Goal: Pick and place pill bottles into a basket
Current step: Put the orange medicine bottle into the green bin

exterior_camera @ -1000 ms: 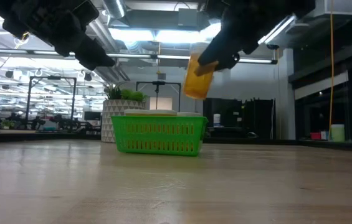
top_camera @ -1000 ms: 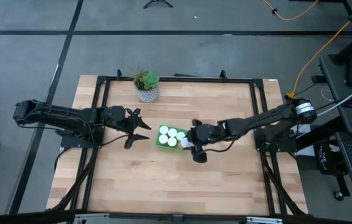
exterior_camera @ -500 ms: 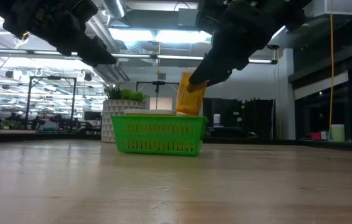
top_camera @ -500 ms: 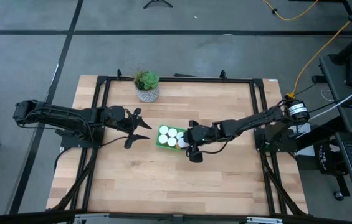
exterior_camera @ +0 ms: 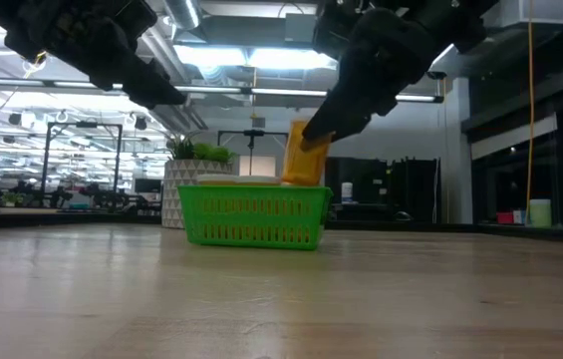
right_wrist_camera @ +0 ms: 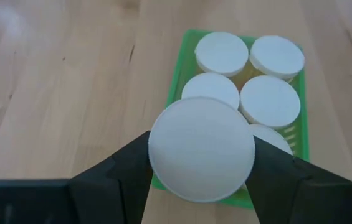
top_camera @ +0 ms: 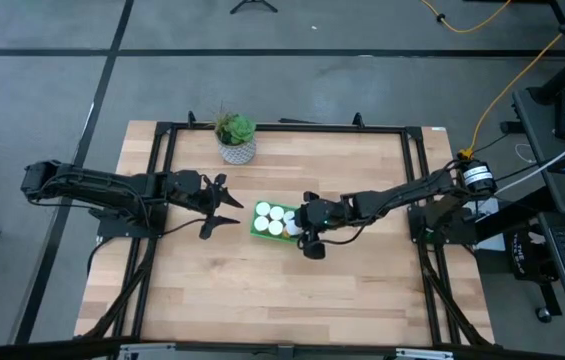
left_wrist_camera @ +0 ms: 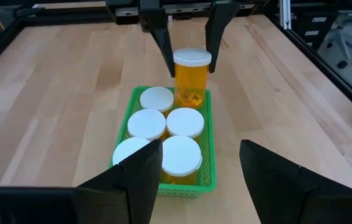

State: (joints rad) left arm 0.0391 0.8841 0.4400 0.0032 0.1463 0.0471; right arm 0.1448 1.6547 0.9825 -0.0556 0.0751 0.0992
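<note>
**What the views leave unclear**

In the high view the right gripper [top_camera: 304,229] covers the near end of the green basket [top_camera: 256,226], so the bottle it holds is only a pale speck there. The low view cuts both arms off at the top edge, and the basket wall hides the lower part of the held pill bottle [exterior_camera: 302,155] and all but a strip of the caps inside. In the right wrist view the held bottle's white cap [right_wrist_camera: 201,149] hides its own orange body and parts of two caps [right_wrist_camera: 271,140] behind it. The left wrist view cuts off the left gripper's fingers [left_wrist_camera: 129,180] at the bottom edge.
</note>
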